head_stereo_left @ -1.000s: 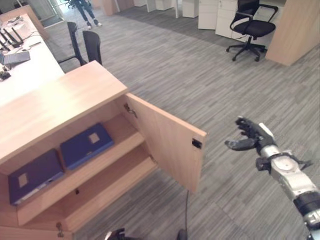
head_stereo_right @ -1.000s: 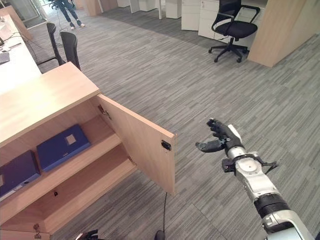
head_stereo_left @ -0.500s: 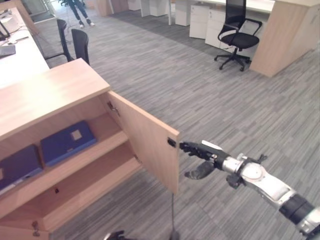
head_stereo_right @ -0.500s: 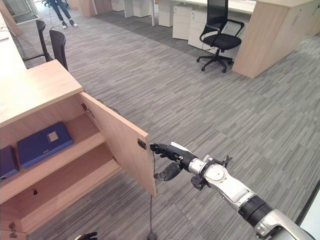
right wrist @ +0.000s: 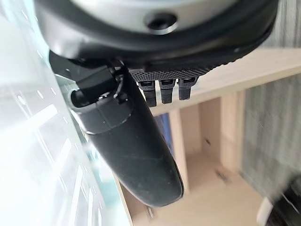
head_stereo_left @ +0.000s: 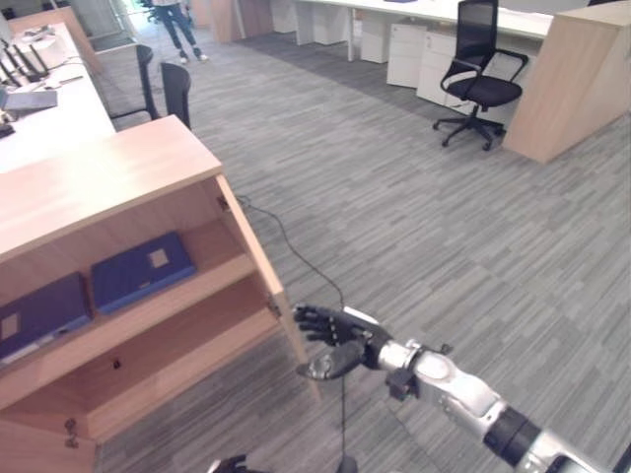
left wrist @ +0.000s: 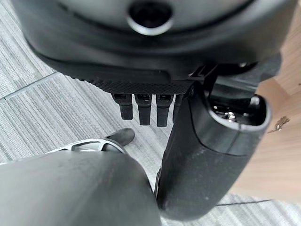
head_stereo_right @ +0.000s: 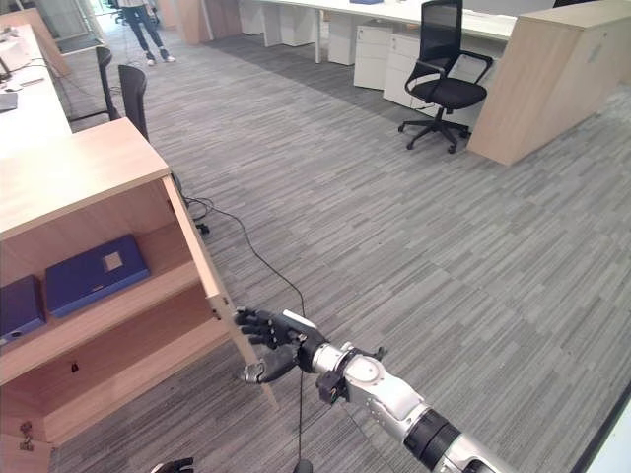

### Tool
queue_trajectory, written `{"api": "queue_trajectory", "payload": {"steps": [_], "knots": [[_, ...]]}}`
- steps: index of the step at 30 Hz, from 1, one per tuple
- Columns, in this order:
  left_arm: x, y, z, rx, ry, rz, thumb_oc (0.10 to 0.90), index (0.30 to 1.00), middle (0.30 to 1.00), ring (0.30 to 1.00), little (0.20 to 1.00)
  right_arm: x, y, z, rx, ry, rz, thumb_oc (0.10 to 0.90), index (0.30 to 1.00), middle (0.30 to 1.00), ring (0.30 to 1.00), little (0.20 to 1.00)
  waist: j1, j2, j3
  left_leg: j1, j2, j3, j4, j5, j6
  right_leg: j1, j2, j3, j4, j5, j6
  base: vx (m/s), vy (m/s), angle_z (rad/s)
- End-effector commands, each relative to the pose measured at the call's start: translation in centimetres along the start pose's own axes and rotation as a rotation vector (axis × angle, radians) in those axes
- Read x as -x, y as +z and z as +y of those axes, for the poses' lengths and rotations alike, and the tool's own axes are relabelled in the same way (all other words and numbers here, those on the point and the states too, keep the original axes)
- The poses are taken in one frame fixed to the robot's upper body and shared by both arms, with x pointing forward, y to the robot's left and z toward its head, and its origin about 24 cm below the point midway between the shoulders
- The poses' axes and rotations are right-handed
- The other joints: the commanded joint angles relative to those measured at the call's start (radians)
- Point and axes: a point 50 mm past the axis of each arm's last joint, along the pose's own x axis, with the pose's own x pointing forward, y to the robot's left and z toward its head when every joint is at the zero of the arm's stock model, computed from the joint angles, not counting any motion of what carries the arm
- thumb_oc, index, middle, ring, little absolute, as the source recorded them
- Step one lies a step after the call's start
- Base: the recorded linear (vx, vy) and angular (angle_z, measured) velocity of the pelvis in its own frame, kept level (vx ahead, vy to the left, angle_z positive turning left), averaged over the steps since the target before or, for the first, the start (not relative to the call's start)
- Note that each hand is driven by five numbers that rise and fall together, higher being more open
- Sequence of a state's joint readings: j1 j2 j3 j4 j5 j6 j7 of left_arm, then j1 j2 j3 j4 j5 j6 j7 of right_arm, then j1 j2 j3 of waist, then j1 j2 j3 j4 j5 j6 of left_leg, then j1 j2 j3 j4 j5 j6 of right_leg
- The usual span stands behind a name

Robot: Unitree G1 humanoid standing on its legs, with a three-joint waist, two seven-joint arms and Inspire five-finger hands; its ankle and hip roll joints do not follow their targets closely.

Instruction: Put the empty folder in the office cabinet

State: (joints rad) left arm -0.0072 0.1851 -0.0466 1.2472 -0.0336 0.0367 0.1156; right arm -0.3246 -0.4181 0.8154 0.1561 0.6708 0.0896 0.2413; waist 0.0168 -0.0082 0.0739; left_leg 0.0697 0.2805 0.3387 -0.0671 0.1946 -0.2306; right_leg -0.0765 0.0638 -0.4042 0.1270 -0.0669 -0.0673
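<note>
R arm reaches across low from lower right, forearm silver-grey, dark right hand [head_stereo_left: 333,340] at the outer edge of the cabinet door [head_stereo_left: 258,258]; fingers spread and relaxed, thumb below, holding nothing; contact w/ door edge can't be told. Door seen nearly edge-on, a thin light-wood slab. Left hand [left wrist: 143,108] in its wrist view: fingers hang straight, nothing in them, grey floor past them. Office cabinet [head_stereo_left: 99,177]: light wood laminate, flat top, interior open w/ two shelves. Folders lie flat on upper shelf, both dark blue, rectangular, each w/ small pale label: blue folder [head_stereo_left: 144,269] nearer the door, second folder [head_stereo_left: 37,315] beside it, apart. Lower shelf bare wood. Floor [head_stereo_left: 394,197] grey striped carpet. Black swivel chair [head_stereo_left: 477,81] far off by wooden partition; a person's legs [head_stereo_left: 180,28] at top.
</note>
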Motion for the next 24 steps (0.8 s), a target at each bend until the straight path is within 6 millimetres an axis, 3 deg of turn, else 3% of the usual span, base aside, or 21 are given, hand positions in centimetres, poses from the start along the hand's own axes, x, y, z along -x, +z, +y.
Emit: {"api": "queue_trajectory", "payload": {"steps": [1, 5, 11, 15, 19, 20, 22, 24], "knots": [[0.2, -2.4, 0.2, -0.081, 0.022, 0.072, 0.8, 0.9, 0.9, 0.9, 0.9, -1.6, 6.2, 0.1, 0.017, 0.011, -0.293, 0.8, 0.9, 0.9, 0.9, 0.9, 0.018, 0.0, -0.008, 0.001, -0.017, 0.036, -0.01, 0.045, 0.047, 0.176, -0.035, 0.094, -0.214, -0.065, 0.079, 0.01, 0.008, 0.34], [0.3, -2.8, 0.1, -0.083, 0.021, 0.083, 0.8, 0.9, 0.9, 0.9, 0.9, -1.5, 6.2, -0.1, -0.042, -0.002, -0.316, 0.8, 0.9, 0.9, 0.9, 0.9, 0.027, 0.002, -0.009, -0.006, -0.02, 0.024, -0.01, 0.057, 0.045, 0.182, -0.035, 0.086, -0.214, -0.067, 0.078, 0.01, 0.018, 0.4], [0.5, -3.5, 0.2, -0.108, 0.024, 0.082, 0.8, 0.9, 0.9, 0.9, 0.9, -4.0, 5.8, 2.6, -0.145, 0.106, -0.295, 0.8, 0.9, 0.9, 0.9, 0.9, 0.072, 0.005, -0.002, -0.023, -0.026, -0.02, -0.003, 0.077, 0.047, 0.185, -0.038, 0.062, -0.214, -0.07, 0.076, -0.01, 0.002, 0.1], [0.4, -3.2, 1.1, -0.115, 0.047, 0.057, 0.8, 0.9, 0.9, 0.9, 0.9, -4.1, 4.9, 3.5, -0.112, 0.155, -0.25, 0.8, 0.9, 0.9, 0.9, 0.9, 0.104, 0.012, 0.005, -0.04, -0.024, -0.057, -0.003, 0.101, 0.04, 0.186, -0.042, 0.039, -0.214, -0.065, 0.077, -0.01, -0.028, 0.33], [0.3, -2.3, 1.5, -0.099, 0.063, 0.021, 0.8, 0.9, 0.9, 0.9, 0.9, -3.8, 4.5, 2.9, -0.091, 0.131, -0.236, 0.8, 0.9, 0.9, 0.9, 0.9, 0.127, 0.022, 0.022, -0.084, -0.021, -0.092, -0.007, 0.146, 0.021, 0.169, -0.047, 0.008, -0.214, -0.059, 0.079, -0.06, -0.023, 0.17], [0.2, -1.9, 1.6, -0.091, 0.07, 0.006, 0.8, 0.9, 0.9, 0.9, 0.9, -3.6, 4.3, 2.5, -0.072, 0.114, -0.228, 0.8, 0.9, 0.9, 0.9, 0.9, 0.134, 0.028, 0.034, -0.116, -0.02, -0.119, -0.005, 0.184, 0.006, 0.157, -0.051, -0.013, -0.214, -0.058, 0.079, -0.15, -0.002, 0.31], [0.1, -1.0, 1.9, -0.077, 0.078, -0.018, 0.8, 0.9, 0.9, 0.9, 0.9, -3.0, 3.8, 1.5, -0.043, 0.069, -0.205, 0.8, 0.9, 0.9, 0.9, 0.9, 0.148, 0.031, 0.047, -0.149, -0.028, -0.168, -0.013, 0.206, -0.006, 0.133, -0.067, -0.053, -0.214, -0.054, 0.081, -0.14, 0.014, 0.52], [0.0, -0.7, 2.1, -0.063, 0.086, -0.023, 0.8, 0.9, 0.9, 0.9, 0.9, -2.2, 2.7, 0.7, -0.022, 0.025, -0.167, 0.8, 0.9, 0.9, 0.9, 0.9, 0.15, 0.029, 0.043, -0.145, -0.039, -0.189, -0.011, 0.163, 0.011, 0.111, -0.085, -0.092, -0.214, -0.052, 0.088, -0.08, 0.004, 0.8]]}}
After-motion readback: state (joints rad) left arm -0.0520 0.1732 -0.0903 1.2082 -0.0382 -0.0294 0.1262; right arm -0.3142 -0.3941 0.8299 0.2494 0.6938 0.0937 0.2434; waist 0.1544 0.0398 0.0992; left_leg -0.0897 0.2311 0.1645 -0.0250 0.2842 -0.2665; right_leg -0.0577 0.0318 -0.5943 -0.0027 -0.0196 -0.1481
